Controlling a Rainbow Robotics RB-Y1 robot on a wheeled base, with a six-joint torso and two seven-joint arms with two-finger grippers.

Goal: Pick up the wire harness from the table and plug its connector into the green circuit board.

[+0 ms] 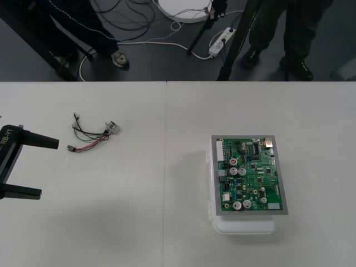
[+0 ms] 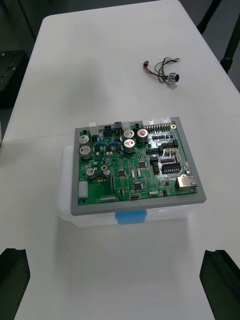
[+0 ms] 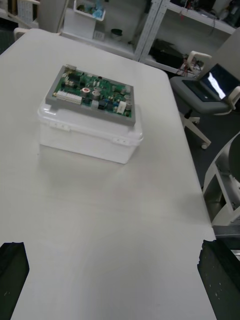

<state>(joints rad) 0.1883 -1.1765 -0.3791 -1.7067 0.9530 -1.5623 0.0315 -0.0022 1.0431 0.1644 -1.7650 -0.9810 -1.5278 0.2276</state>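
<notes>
The wire harness [image 1: 92, 134] lies loose on the table's left half, with its black plug [image 1: 70, 148] nearest my left gripper and its metal socket [image 1: 112, 127] at the far end. My left gripper [image 1: 49, 168] is moving, open, at the left edge, a short way from the plug, and holds nothing. The green circuit board [image 1: 250, 175] sits flat on its white base [image 1: 245, 227] on the right half. From the right wrist view, the board [image 2: 135, 165] is close in front of my open right gripper [image 2: 115, 252], and the harness [image 2: 162, 70] lies beyond it. In the left wrist view the board [image 3: 92, 95] stands ahead of the left gripper [image 3: 114, 245].
A seam [image 1: 166, 183] runs down the middle of the table between the harness and the board. The table's far edge [image 1: 178, 82] lies well behind both. Bare tabletop surrounds the board's base on all sides.
</notes>
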